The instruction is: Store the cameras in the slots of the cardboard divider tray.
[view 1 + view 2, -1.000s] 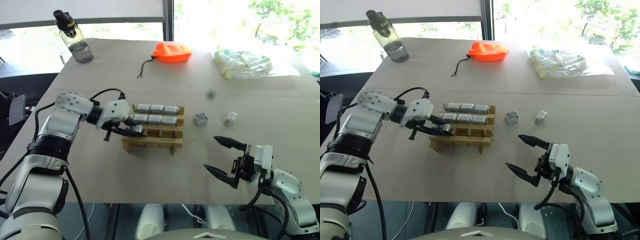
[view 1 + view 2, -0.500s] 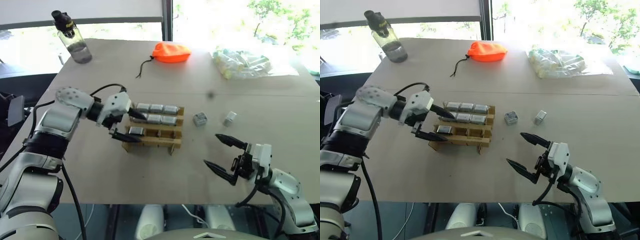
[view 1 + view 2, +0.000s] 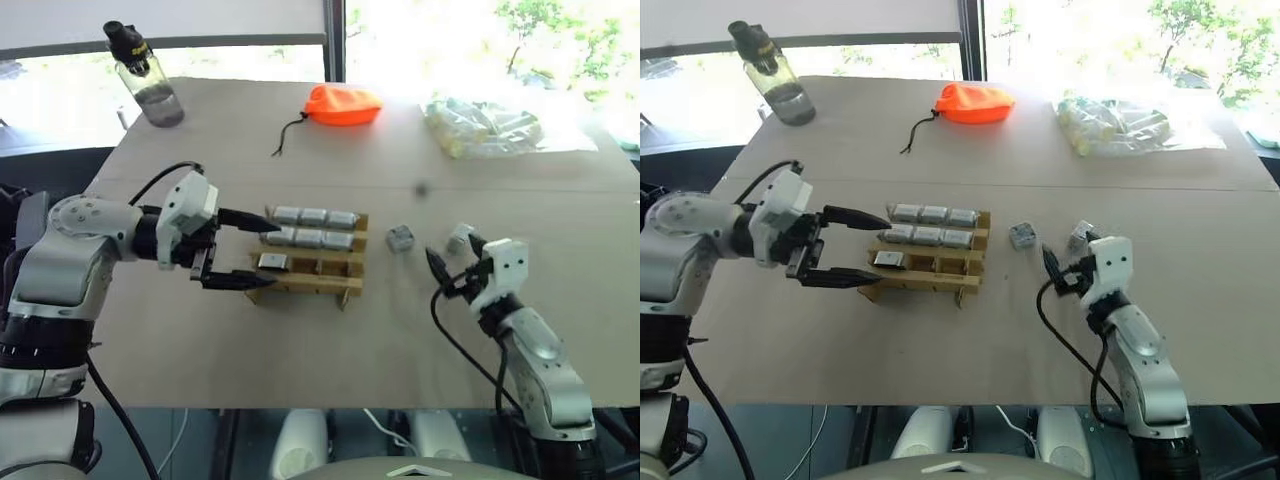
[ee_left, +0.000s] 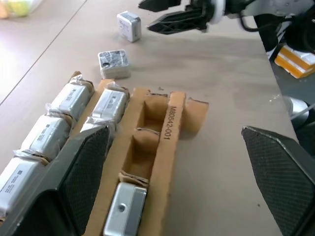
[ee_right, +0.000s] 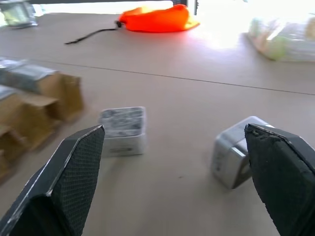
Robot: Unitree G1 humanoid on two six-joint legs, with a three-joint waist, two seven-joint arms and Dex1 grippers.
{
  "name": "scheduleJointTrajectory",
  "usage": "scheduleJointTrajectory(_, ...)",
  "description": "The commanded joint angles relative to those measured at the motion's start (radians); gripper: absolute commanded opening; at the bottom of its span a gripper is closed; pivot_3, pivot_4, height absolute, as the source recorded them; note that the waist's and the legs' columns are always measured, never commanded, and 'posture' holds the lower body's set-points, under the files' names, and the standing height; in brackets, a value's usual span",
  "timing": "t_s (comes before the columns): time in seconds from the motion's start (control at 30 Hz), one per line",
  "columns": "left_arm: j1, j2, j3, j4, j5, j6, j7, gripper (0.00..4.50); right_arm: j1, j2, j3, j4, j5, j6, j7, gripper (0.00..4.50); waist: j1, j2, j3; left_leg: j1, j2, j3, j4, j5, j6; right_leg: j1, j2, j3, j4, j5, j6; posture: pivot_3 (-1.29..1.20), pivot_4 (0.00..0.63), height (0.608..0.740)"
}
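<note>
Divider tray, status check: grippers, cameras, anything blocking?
Left gripper open beside the cardboard divider tray. Right gripper open, facing two loose cameras. Seven cameras slotted, two slots empty. Nothing blocking.

So a second ago the left pincer (image 3: pixel 243 250) was clamped on a camera (image 3: pixel 272 262) at the near-left slot of the cardboard tray (image 3: pixel 345 268). Now it's let go, spread wide and pulled back left; the camera sits in that slot. The right pincer (image 3: pixel 452 258) has swung forward toward the two loose cameras (image 3: pixel 401 238), prongs level.
</note>
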Motion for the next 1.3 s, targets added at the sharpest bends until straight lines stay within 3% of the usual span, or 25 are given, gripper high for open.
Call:
scheduleJointTrajectory(0.03,0.052,0.014,0.106,-0.116,-0.043,0.040,0.085,4.47,-0.068,0.040,-0.007,-0.064,-0.024,0.123,-0.110,4.50,-0.002,0.000,0.000,0.000,0.000,0.000,0.000,0.000,0.000,0.000,0.000,0.001,0.000,0.000,0.000,0.00,0.150,0.726)
scheduleJointTrajectory(0.37,0.128,0.027,0.180,-0.222,-0.096,0.093,0.146,4.47,-0.134,0.153,-0.029,-0.007,-0.050,0.236,-0.248,4.50,-0.007,0.000,0.000,0.001,-0.001,0.000,-0.003,0.000,0.000,0.000,0.000,0.003,-0.001,0.000,0.000,0.00,0.150,0.726)
scheduleJointTrajectory(0.8,0.129,0.038,0.173,-0.230,-0.099,0.082,0.137,4.47,-0.160,0.173,-0.048,0.035,-0.063,0.232,-0.277,4.50,-0.027,0.000,0.000,0.000,-0.001,0.002,-0.004,0.000,0.000,-0.002,0.000,0.004,-0.001,0.000,0.000,0.00,0.150,0.726)
scheduleJointTrajectory(0.93,0.124,0.035,0.167,-0.224,-0.092,0.076,0.136,4.50,-0.160,0.171,-0.047,0.039,-0.069,0.224,-0.278,2.80,-0.027,0.000,0.000,0.000,-0.001,0.003,-0.004,0.000,0.000,-0.003,0.000,0.005,-0.001,0.000,0.000,0.00,0.150,0.726)
scheduleJointTrajectory(1.07,0.122,0.032,0.161,-0.219,-0.087,0.068,0.137,4.50,-0.162,0.166,-0.044,0.049,-0.077,0.212,-0.273,0.82,-0.027,0.000,0.000,0.000,-0.001,0.003,-0.004,0.000,0.000,-0.003,0.000,0.005,-0.001,0.000,0.000,0.00,0.150,0.726)
scheduleJointTrajectory(1.23,0.126,0.034,0.163,-0.220,-0.089,0.064,0.138,4.50,-0.159,0.097,0.003,0.054,-0.119,0.154,-0.206,0.68,-0.027,0.000,0.000,0.000,-0.001,0.003,-0.004,0.000,0.000,-0.004,0.000,0.006,0.000,0.000,0.000,0.00,0.150,0.726)
scheduleJointTrajectory(1.3,0.132,0.038,0.169,-0.221,-0.088,0.063,0.138,4.50,-0.152,0.044,0.035,0.043,-0.108,0.100,-0.117,0.68,-0.027,0.000,0.000,-0.001,-0.001,0.004,-0.004,0.000,0.000,-0.005,0.000,0.006,0.000,0.000,0.000,0.00,0.150,0.726)
